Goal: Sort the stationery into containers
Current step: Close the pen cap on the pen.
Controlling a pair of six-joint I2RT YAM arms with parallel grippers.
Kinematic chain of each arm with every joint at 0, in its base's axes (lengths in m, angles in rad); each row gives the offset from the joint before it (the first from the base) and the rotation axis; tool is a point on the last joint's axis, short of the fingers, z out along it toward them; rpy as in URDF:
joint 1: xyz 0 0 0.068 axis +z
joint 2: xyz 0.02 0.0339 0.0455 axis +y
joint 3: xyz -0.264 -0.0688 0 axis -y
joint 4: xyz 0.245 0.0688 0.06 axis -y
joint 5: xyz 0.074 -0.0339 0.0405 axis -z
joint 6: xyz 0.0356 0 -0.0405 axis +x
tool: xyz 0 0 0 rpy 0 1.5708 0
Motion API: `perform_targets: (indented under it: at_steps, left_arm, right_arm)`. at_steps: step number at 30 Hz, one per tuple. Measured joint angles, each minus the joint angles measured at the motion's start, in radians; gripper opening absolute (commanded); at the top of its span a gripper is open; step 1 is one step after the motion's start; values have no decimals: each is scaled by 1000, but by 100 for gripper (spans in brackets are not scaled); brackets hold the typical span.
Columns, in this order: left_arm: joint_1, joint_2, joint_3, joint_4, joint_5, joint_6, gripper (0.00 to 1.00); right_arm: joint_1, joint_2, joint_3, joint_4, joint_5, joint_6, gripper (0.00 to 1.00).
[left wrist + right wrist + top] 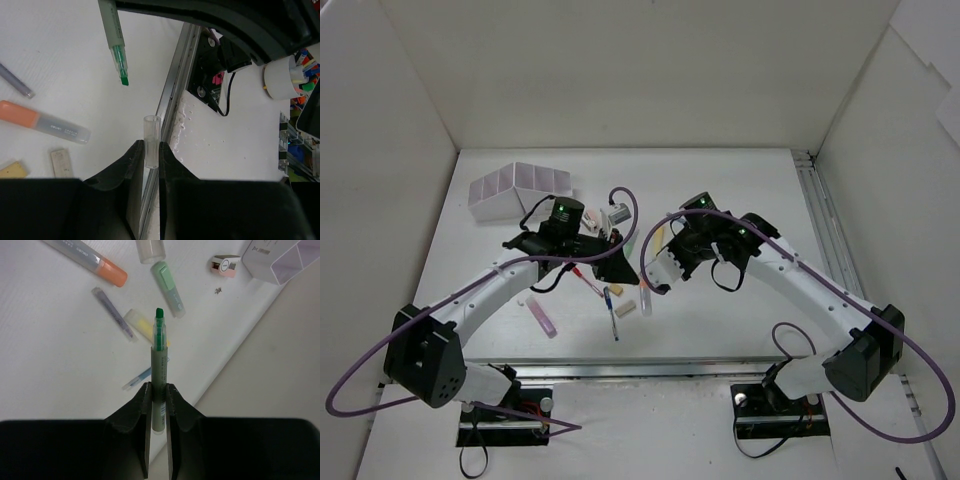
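My right gripper (159,390) is shut on a green marker (159,365) whose green tip is bare and points away from the wrist. My left gripper (151,150) is shut on a short clear cap (152,132). The same green marker hangs in the left wrist view (114,35). In the top view both grippers (618,268) (655,280) meet over the table's middle. Below them lie an orange marker (90,260), a pale green marker (169,287), a grey pen (114,315), a yellow marker (140,324) and a blue pen (136,380). The pink-white sharpener (225,265) lies beside the white organizer box (520,190).
A pink marker (542,315), a blue pen (612,318) and a tan eraser block (625,310) lie near the front rail (640,368). Two eraser blocks (61,162) lie by the orange marker (42,122). White walls enclose the table on three sides.
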Motion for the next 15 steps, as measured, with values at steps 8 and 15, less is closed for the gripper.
perform_targets:
  at_steps: [8,15]
  left_arm:
    - [0,58,29,2,20,-35,0]
    - [0,73,29,-1,19,-42,0]
  right_arm:
    - [41,0,-1,-4,6,-40,0]
    - [65,0,-9,-5,23,-54,0]
